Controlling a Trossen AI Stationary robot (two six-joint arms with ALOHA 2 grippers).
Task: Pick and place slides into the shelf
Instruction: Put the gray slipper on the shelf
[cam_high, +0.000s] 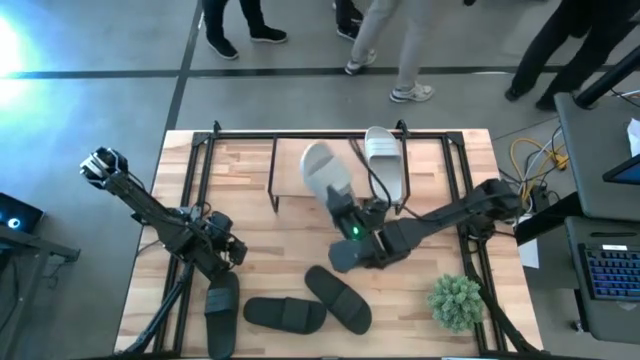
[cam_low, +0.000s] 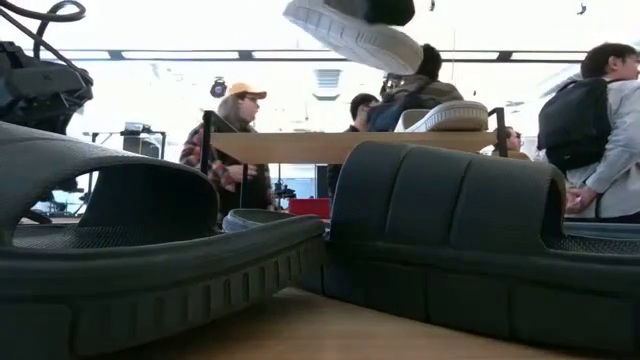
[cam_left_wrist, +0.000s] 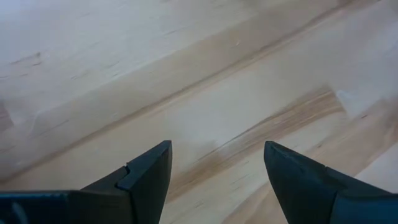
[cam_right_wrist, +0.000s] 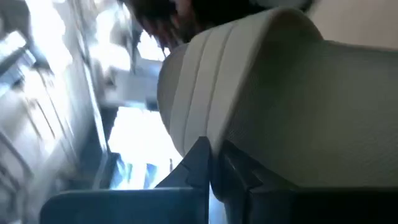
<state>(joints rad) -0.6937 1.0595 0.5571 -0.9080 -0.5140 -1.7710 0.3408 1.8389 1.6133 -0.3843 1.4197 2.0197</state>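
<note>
A light grey slide (cam_high: 325, 175) hangs in the air over the table's middle, just in front of the shelf (cam_high: 240, 150), with my right gripper (cam_high: 347, 218) shut on it. A white slide (cam_high: 383, 160) lies on its sole on the shelf's wood top (cam_low: 330, 147). Three dark slides (cam_high: 222, 312) (cam_high: 285, 314) (cam_high: 338, 298) lie along the table's near edge. My left gripper (cam_high: 232, 250) hovers open over bare wood at the near left, with nothing between its fingers. My right gripper pinches the edge of the light slide's broad ribbed strap (cam_right_wrist: 214, 134) between its two shut fingers. The fingers come roughly level from the table's near side. The slide is lifted clear above the shelf top and tilted, its ribbed sole (cam_low: 350, 35) facing down.
A small green plant (cam_high: 455, 300) stands at the table's near right corner. Cables and a laptop (cam_high: 610, 270) lie off the right edge. Several people stand beyond the far edge. Bare wood shows between the shelf and the dark slides.
</note>
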